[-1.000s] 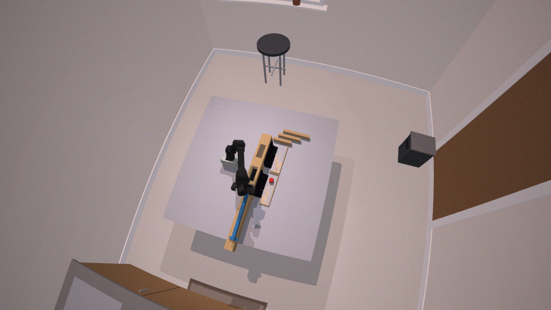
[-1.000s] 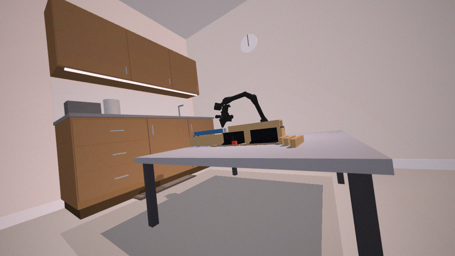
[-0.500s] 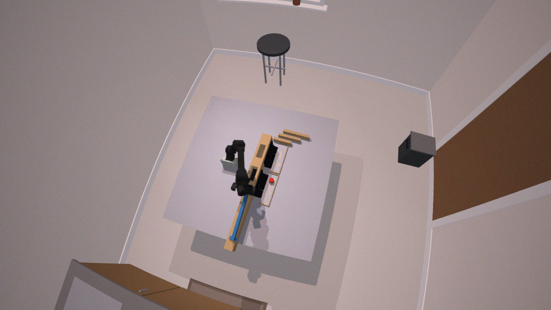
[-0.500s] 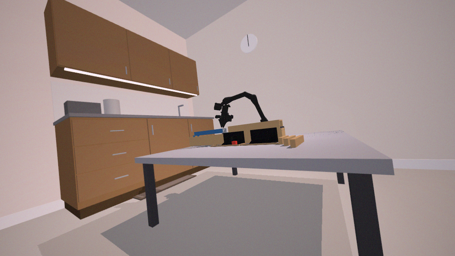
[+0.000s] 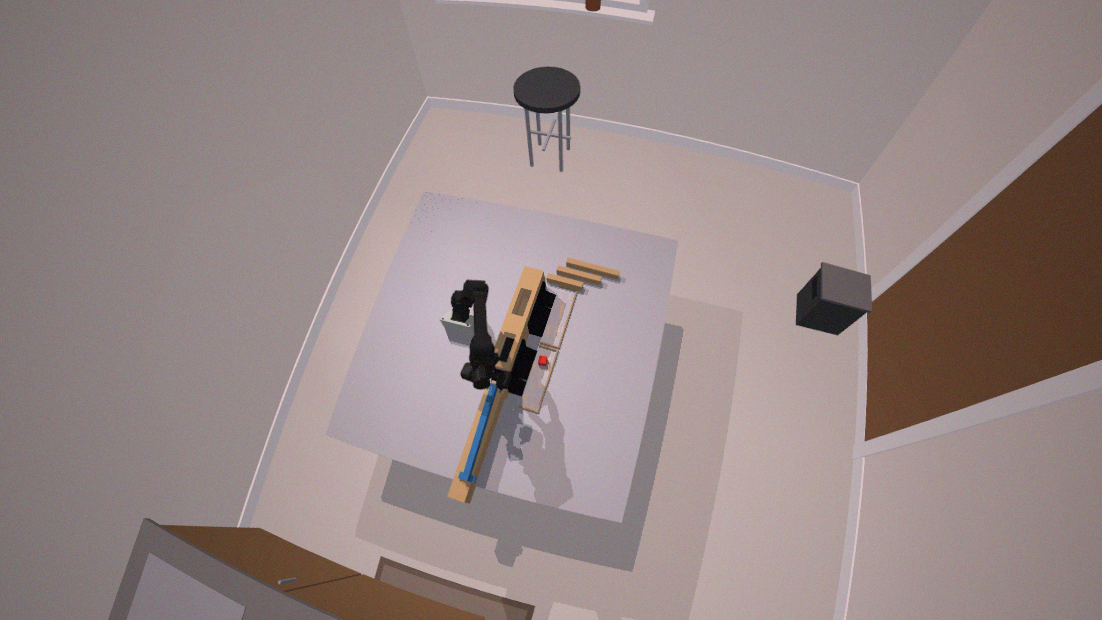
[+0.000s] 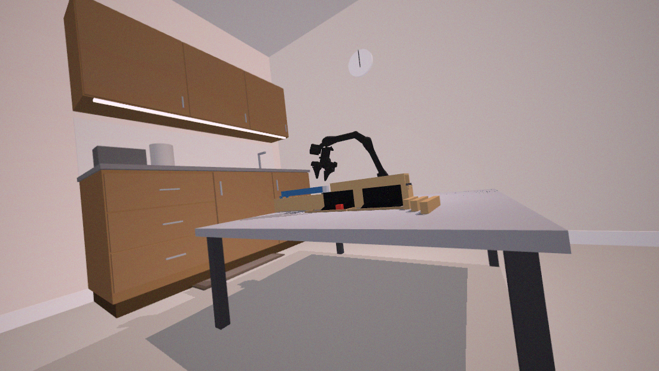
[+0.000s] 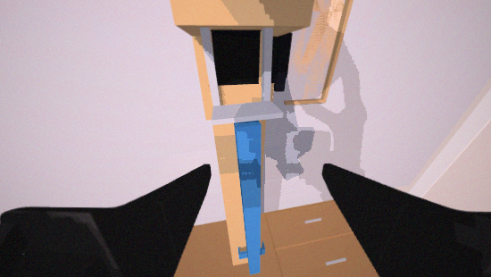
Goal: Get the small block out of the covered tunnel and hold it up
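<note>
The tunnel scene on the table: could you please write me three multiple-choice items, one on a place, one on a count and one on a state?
1. Where is the red block?
A) On the stool
B) On a tray beside the tunnel
C) On the blue handle
2. How many loose wooden rods lie near the tunnel's far end?
A) One
B) Five
C) Three
3. How is the hand?
A) Open, holding nothing
B) Shut on a rod
C) Shut on the red block

1: B, the top view shows the red block on a flat panel beside the tunnel.
2: C, three separate rods show in the top view.
3: A, the hand has its fingertips wide apart with nothing between them.
</note>
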Controlling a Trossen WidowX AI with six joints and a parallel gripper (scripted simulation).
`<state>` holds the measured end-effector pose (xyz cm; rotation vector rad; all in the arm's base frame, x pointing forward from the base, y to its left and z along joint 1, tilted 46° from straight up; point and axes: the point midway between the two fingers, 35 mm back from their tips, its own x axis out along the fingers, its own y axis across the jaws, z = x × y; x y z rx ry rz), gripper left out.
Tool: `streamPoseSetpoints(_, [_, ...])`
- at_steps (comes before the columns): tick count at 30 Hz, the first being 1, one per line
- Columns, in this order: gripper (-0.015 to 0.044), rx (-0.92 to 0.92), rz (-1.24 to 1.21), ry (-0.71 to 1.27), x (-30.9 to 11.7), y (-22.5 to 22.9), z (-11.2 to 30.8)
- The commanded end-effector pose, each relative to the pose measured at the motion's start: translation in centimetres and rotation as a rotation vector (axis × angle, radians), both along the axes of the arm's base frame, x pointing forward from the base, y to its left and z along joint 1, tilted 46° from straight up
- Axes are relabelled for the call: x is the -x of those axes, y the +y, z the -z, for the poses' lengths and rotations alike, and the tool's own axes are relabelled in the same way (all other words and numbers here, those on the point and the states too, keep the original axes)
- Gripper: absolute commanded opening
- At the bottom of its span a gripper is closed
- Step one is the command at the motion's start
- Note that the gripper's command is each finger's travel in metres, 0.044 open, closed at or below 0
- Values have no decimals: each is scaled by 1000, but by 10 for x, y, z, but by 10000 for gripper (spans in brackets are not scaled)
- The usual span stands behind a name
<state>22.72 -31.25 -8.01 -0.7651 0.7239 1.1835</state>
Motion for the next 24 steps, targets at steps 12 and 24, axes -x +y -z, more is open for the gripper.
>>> streamPoseSetpoints(12, [335, -12, -9, 12, 0, 23, 20])
streamPoseSetpoints(24, [20, -12, -9, 12, 0, 23, 20])
